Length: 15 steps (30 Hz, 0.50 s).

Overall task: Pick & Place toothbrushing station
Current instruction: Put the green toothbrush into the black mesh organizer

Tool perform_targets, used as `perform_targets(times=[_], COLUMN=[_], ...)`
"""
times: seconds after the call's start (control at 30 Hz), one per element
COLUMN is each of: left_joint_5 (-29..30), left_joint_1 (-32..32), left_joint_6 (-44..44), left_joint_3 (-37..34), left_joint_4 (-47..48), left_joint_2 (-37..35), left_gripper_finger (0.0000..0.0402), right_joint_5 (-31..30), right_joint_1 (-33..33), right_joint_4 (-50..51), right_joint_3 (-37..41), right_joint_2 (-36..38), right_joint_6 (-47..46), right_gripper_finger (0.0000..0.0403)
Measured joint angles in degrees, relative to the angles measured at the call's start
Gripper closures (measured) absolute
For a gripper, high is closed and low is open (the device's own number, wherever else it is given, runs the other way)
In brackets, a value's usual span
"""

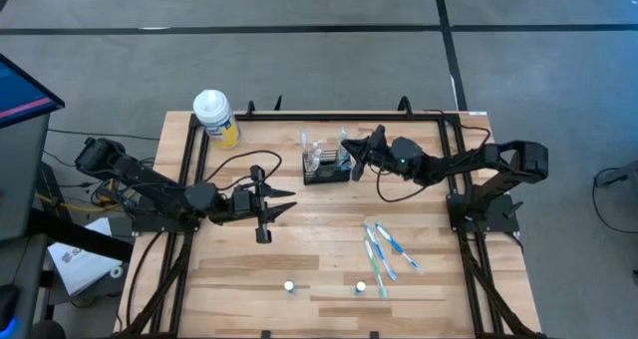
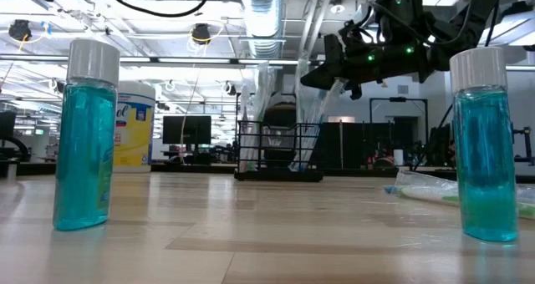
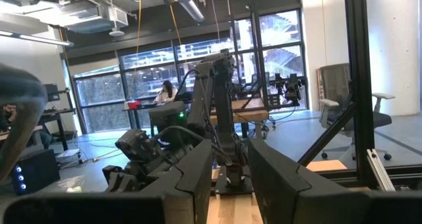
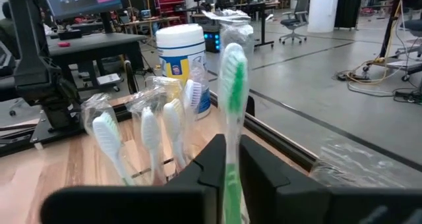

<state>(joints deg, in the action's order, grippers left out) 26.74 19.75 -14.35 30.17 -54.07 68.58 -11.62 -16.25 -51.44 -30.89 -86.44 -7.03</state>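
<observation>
The wire-mesh toothbrushing station (image 1: pixel 326 167) sits upper center on the wooden counter (image 1: pixel 319 249). Above it, the right claw (image 4: pixel 231 159) grips a wrapped green toothbrush (image 4: pixel 232 85). The left claw (image 1: pixel 284 201) hovers mid-counter, parted, holding nothing.

Black wire-mesh toothbrushing station (image 1: pixel 326 169) stands upright at table's far edge, holding wrapped toothbrushes.

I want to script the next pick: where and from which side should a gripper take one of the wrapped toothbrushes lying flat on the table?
Grip a toothbrush from the loose pile mid-handle, coming straight down from above. They lie flat on the wood, nearly side by side, so probably set the jaws across the thin handle and pick an outer one. The holder box stands farther back.
</observation>
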Motion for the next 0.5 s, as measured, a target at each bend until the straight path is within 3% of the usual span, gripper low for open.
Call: perform_targets(times=[0.33,0.5], left_joint_5=[0.00,0.00], left_joint_1=[0.00,0.01], left_joint_6=[0.00,0.00], left_joint_3=[0.00,0.00], left_joint_4=[0.10,0.12], left_joint_2=[0.00,0.00], left_gripper_finger=[0.0309,0.0309], right_joint_5=[4.67,7.13], right_joint_1=[-0.97,-2.21], right_joint_4=[0.48,7.01], right_joint_3=[0.00,-0.57], right_joint_2=[0.12,3.27], right_joint_6=[0.29,-0.68], right_gripper_finger=[0.0340,0.0340])
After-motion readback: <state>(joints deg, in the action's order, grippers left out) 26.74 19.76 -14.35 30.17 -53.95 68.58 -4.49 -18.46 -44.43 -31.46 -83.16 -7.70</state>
